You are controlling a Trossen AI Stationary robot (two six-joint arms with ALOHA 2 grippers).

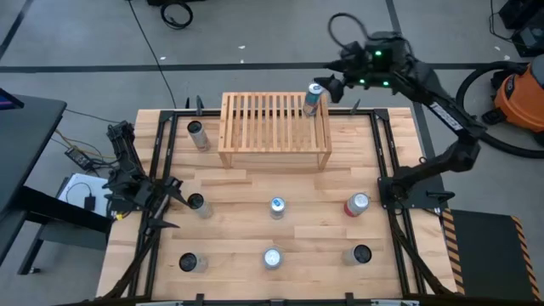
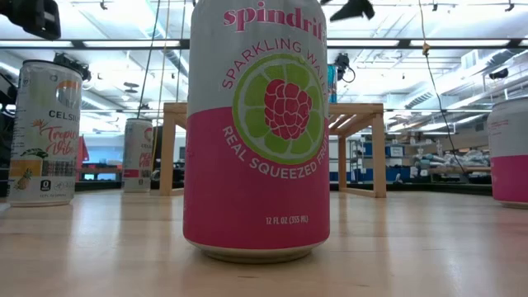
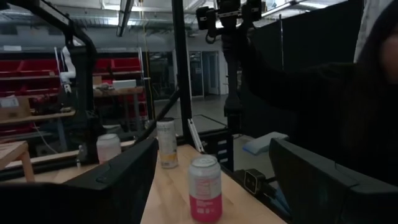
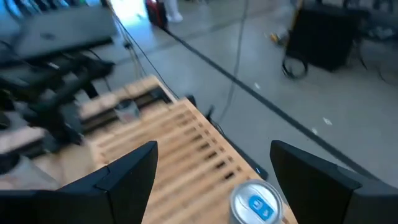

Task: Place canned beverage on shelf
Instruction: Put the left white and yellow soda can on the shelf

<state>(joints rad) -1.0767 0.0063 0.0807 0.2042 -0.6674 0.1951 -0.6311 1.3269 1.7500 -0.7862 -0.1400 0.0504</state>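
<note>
Wooden table [image 1: 255, 234], seen from above, with the shelf [image 1: 274, 129], a pale slatted rack, standing at its far middle edge. On the shelf's far right corner stands a canned beverage [image 1: 314, 99], upright, blue-labelled lid up. The right gripper [image 1: 327, 86] hangs just beside and behind this can; its fingers are spread wide and the can stands between them in the right wrist view [image 4: 257, 202], with gaps on both sides, so nothing is gripped. The left gripper [image 1: 176, 197] waits well above the table's left edge, fingers parted and empty, near a dark-topped can [image 1: 197, 203]. Six further cans stand on the table: one beside the shelf's left end [image 1: 197, 133], a blue-topped one [image 1: 277, 206], a red one [image 1: 357, 204], and three along the near row [image 1: 272, 257].
</note>
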